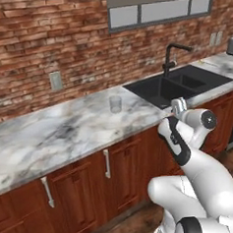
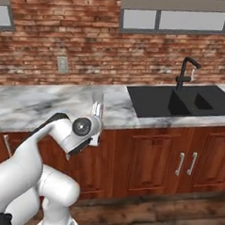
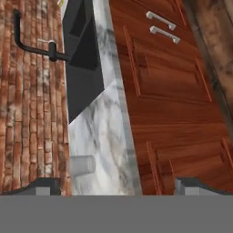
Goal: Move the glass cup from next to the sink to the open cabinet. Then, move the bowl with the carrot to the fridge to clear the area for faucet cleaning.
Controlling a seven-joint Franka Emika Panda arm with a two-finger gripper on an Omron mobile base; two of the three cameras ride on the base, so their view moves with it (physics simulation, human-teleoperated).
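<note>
1. Glass cup [image 1: 115,103] stands upright on the counter [image 1: 51,138], just left of the sink [image 1: 178,84].
2. Our hand [image 1: 179,105] hangs empty, jaws wide, off the counter's front edge.
3. We judge the cup lies ahead-left; reach inward over the counter.

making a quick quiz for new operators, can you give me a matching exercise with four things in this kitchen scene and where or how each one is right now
Things:
1. glass cup
2. faucet
3. gripper
4. sink

Places or states:
A. rises at the back edge of the sink, against the brick wall
B. open, holding nothing, at the front edge of the counter
C. stands upright on the marble counter beside the sink
D. black, set into the marble counter

Pairs: 1-C, 2-A, 3-B, 4-D
</note>
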